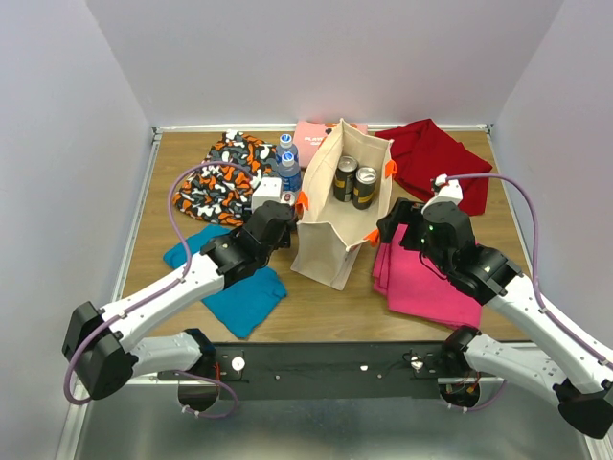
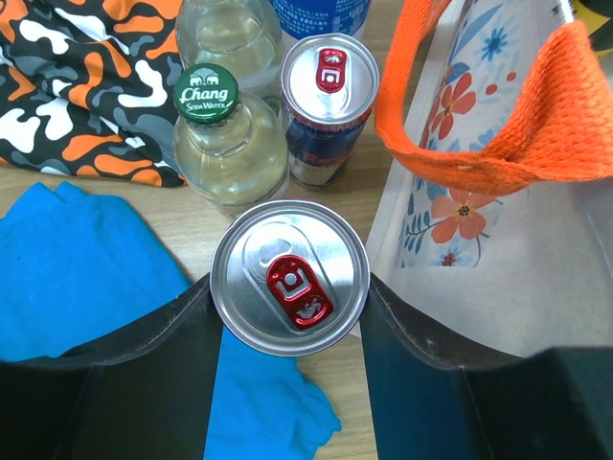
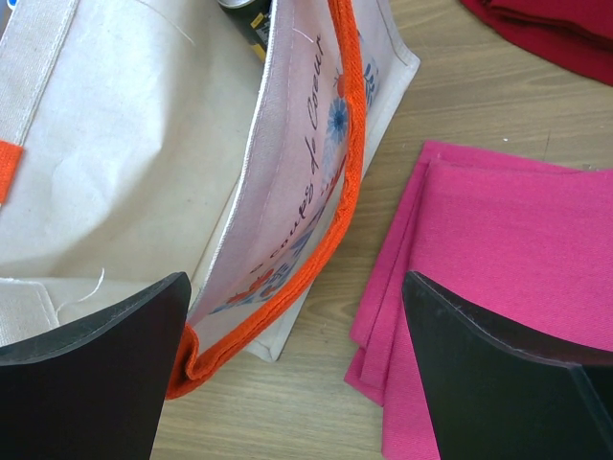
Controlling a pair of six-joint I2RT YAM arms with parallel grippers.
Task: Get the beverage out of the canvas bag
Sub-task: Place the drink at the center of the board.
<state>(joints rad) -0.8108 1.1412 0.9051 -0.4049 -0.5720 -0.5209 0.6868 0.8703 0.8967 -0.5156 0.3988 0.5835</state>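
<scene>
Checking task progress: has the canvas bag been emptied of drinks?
No: the top view shows two dark cans standing upright inside the open canvas bag.

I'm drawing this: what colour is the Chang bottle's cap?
The cap is green with white writing; left wrist view shows it best.

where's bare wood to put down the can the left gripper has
Best: bare wood on the near side of the canvas bag, between the teal cloth and the magenta cloth. Also a narrow strip left of the camo cloth. Crowded: the bag's left side, where bottles and another can stand.
</scene>
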